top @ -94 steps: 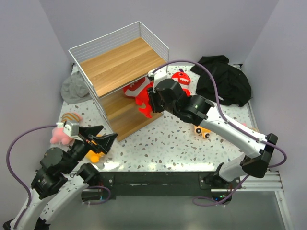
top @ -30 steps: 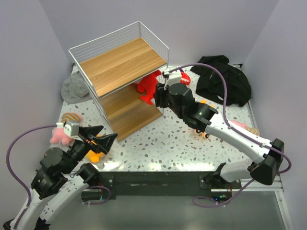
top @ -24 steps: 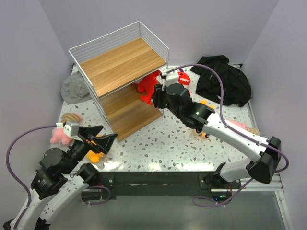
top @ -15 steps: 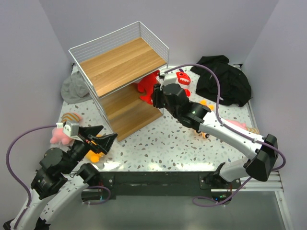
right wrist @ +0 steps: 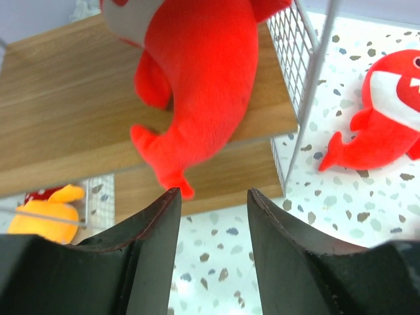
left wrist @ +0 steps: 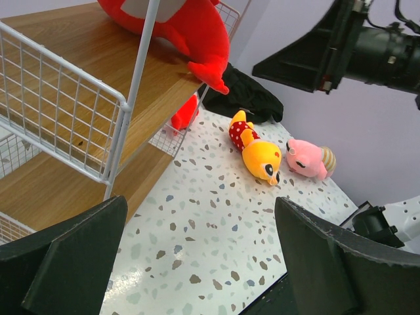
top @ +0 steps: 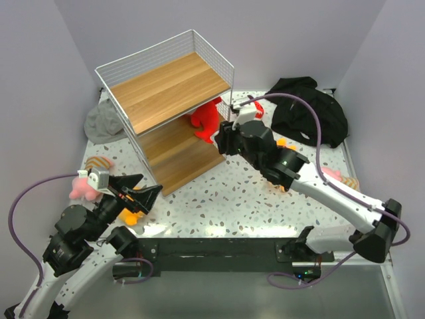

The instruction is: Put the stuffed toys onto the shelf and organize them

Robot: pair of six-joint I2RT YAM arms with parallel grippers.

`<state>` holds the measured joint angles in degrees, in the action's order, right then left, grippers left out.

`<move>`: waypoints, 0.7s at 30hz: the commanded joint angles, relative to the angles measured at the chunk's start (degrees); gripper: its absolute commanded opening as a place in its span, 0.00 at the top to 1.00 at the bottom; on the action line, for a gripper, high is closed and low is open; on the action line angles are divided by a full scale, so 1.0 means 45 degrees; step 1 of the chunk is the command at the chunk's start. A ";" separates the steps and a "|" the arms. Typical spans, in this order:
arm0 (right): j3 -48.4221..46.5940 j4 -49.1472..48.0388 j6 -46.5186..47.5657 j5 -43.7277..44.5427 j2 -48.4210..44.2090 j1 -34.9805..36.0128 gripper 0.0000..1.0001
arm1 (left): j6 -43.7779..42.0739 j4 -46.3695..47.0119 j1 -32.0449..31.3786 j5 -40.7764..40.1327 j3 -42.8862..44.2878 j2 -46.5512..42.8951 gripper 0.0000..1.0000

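Left gripper gapes wide and empty at the front left; right gripper has its fingers apart, holding nothing, just before a red shark lying on the shelf's middle board; second shark lies on the table beyond.

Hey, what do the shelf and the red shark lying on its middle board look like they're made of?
Red shark: soft plush fabric, matte and slightly fuzzy, with rounded stuffed fins. Shelf: boards look like light wood or wood-look laminate, going by the visible grain; which one is unclear. Its frame and side panels are thin white wire mesh, probably coated metal.
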<state>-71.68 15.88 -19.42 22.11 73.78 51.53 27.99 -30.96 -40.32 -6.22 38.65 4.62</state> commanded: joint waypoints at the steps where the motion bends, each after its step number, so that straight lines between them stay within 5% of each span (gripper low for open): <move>1: 0.0771 0.0785 -0.0215 -0.0303 -0.1433 -0.0374 0.51 | 0.0109 0.0337 -0.0065 -0.0005 -0.0016 0.0047 0.00; 11: 0.2178 0.1237 -0.3102 -0.0753 -0.1319 -0.4474 0.53 | 0.0109 0.0318 -0.0064 -0.0024 -0.0016 -0.0070 0.00; 15: 0.2840 0.0926 -0.6604 -0.0637 -0.0597 -0.6017 0.52 | 0.0109 0.0318 -0.0065 -0.0005 -0.0016 -0.0031 0.00; 21: 0.2648 0.0262 -1.0520 -0.0887 0.1626 -0.6294 0.50 | 0.0109 0.0318 -0.0065 0.0015 -0.0016 -0.0070 0.00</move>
<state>-58.96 20.75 -50.43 18.76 75.70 23.05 27.99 -30.96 -40.32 -6.22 38.65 4.62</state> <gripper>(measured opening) 0.496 0.996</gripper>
